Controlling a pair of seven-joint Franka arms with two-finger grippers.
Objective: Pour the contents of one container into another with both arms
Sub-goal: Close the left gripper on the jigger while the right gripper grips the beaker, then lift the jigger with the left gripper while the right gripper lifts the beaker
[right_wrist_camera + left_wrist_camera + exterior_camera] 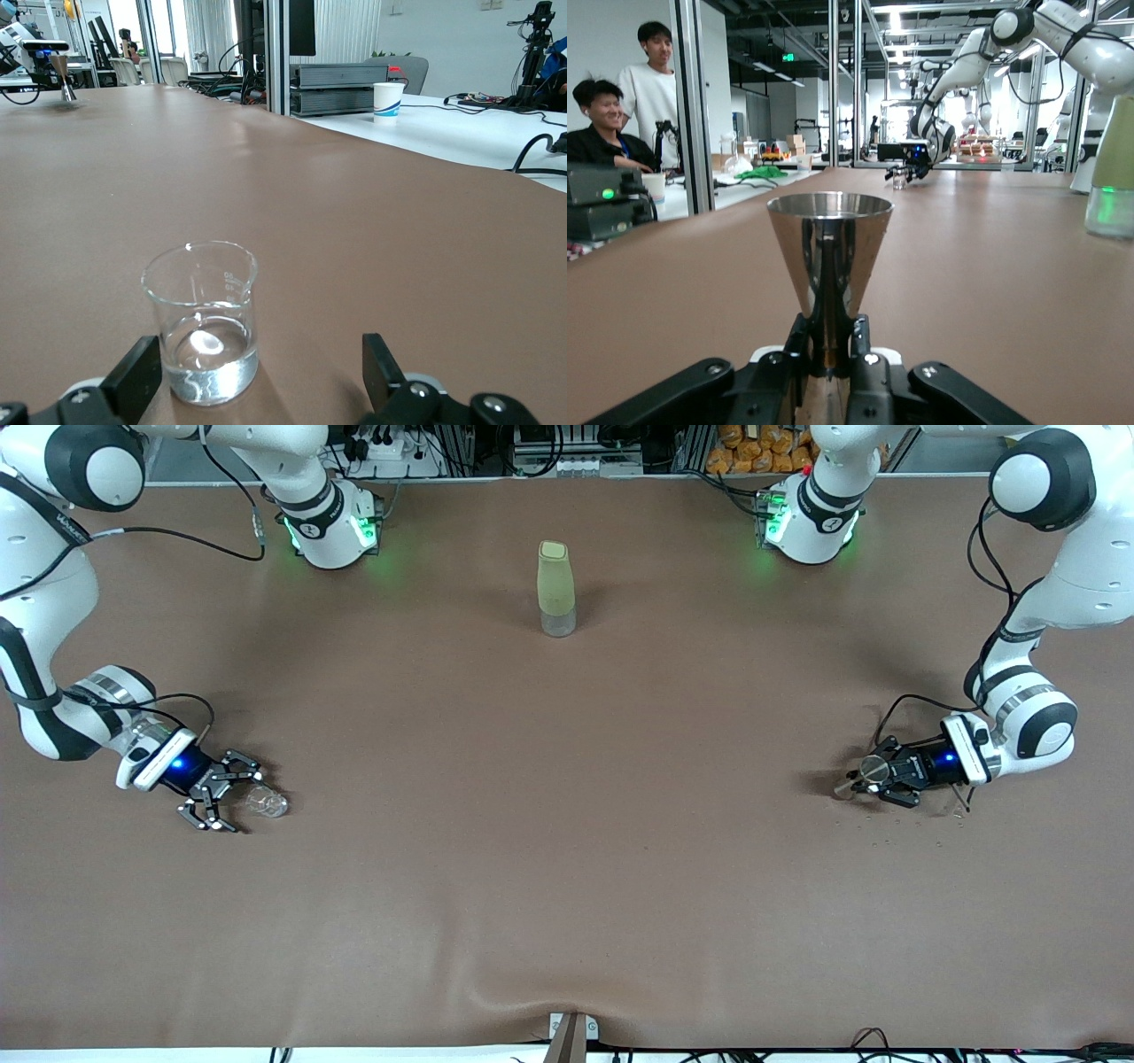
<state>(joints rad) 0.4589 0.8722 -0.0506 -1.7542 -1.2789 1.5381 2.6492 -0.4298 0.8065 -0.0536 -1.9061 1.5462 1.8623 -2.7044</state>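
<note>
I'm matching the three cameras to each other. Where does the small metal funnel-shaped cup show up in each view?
Front view: metal cup in the shut left gripper, at the left arm's end of the table.
Left wrist view: large and central, clamped at its narrow base.
Right wrist view: tiny, in the distant left gripper.
Shared landmark: the glass beaker, between the open right gripper's fingers.

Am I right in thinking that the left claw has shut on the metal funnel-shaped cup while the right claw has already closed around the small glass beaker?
Not quite: the right claw is open, its fingers standing apart on either side of the glass beaker without gripping it, as the right wrist view shows. The rest holds: the left claw has shut on the narrow base of the metal cup.
</note>
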